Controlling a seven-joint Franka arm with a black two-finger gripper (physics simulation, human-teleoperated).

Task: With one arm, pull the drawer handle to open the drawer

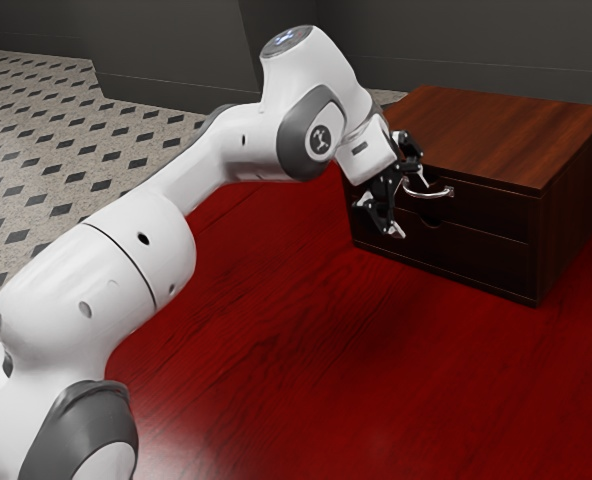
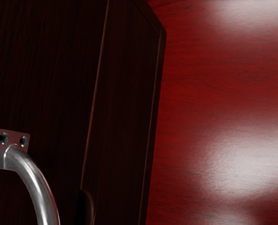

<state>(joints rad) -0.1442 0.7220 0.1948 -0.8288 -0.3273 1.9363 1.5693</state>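
Arm (image 1: pixel 191 175) comes in from exterior view's left and reaches right to a dark wood cabinet (image 1: pixel 516 130) on the red surface (image 1: pixel 306 350). Fingers (image 1: pixel 394 229) are spread wide at the cabinet front, one above and one below the near end of the drawer handle (image 1: pixel 434 191), w/ the silver bar running out from btwn them. They're released, not clamped. A gap shows btwn bar and lower fingertip; can't tell if the upper one touches the bar. Nothing is held. Handle sits on the top drawer (image 1: pixel 486 208), on the face twd the arm. That drawer front looks flush w/ the cabinet, not pulled out. Lower drawer (image 1: pixel 476 255) is right under it, w/ a small notch at its upper edge.

Wrist view: drawer handle (image 2: pixel 31 176) is close under the hand. Its square mount plate has 2 screws and is fixed to the dark front of the drawer (image 2: pixel 45 70), w/ the round silver bar curving off it. Next to that front, across a thin seam, is the lower drawer (image 2: pixel 125 117), its notch just beside the bar. Beyond it lies the red surface (image 2: pixel 223 93) w/ pale glare patches.
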